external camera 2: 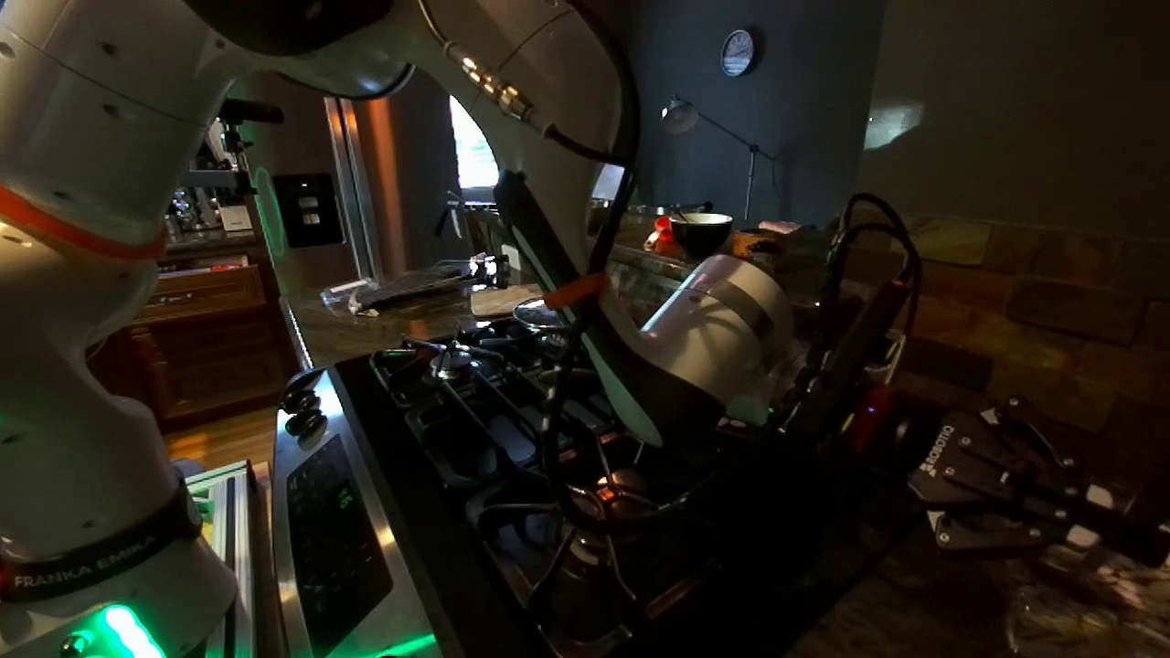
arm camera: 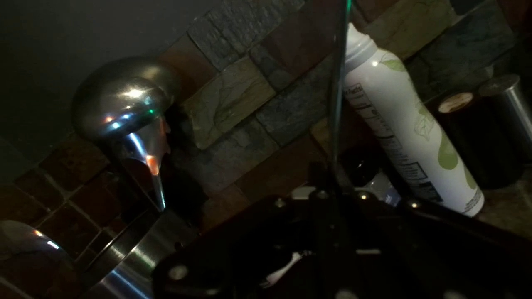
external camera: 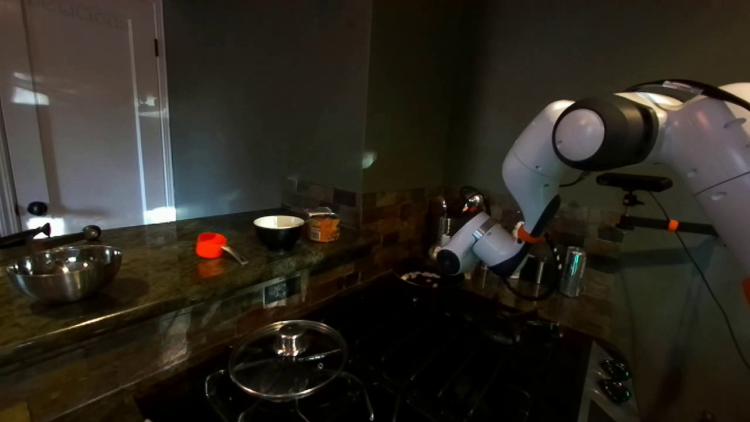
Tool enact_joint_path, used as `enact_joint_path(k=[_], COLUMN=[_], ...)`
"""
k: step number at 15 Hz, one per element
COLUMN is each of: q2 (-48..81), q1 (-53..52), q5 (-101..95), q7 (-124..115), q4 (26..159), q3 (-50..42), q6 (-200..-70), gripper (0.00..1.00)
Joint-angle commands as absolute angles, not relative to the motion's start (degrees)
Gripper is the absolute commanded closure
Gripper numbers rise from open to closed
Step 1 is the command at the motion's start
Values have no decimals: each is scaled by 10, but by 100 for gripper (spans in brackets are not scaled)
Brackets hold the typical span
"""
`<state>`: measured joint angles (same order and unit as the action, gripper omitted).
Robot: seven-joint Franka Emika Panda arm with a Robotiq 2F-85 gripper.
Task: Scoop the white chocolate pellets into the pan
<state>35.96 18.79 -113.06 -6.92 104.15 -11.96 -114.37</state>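
Observation:
A dark shallow round pan (external camera: 426, 286) sits at the stove's far corner in an exterior view, partly hidden behind my wrist. Small white pellets (external camera: 420, 277) lie in it. My gripper (external camera 2: 1132, 532) hangs over the counter past the stove's end, its fingers close together. From between the fingertips in the wrist view, where the gripper (arm camera: 330, 180) fills the lower part, a thin metal utensil (arm camera: 338, 91) rises edge-on and leaves the frame at the top. Its far end is out of view. Neither the pan nor the pellets can be made out in the wrist view.
By the tiled wall stand a white spray bottle (arm camera: 409, 124), dark cans (arm camera: 469, 141) and a steel holder (arm camera: 137, 261) with a shiny ladle-like head (arm camera: 124, 99). A glass-lidded pot (external camera: 287, 363) is on the stove. The ledge bears a mixing bowl (external camera: 64, 272), red cup (external camera: 211, 245) and dark bowl (external camera: 279, 233).

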Motion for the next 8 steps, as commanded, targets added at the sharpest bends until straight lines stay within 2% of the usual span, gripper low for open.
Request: enact_joint_path(k=[1, 8], q2=[391, 404], q1=[195, 195], q5=[-1128, -1124], q7=[-137, -212], q4=[1025, 1009], q3=[-100, -84], q6=[-1160, -1181], gripper=[99, 99])
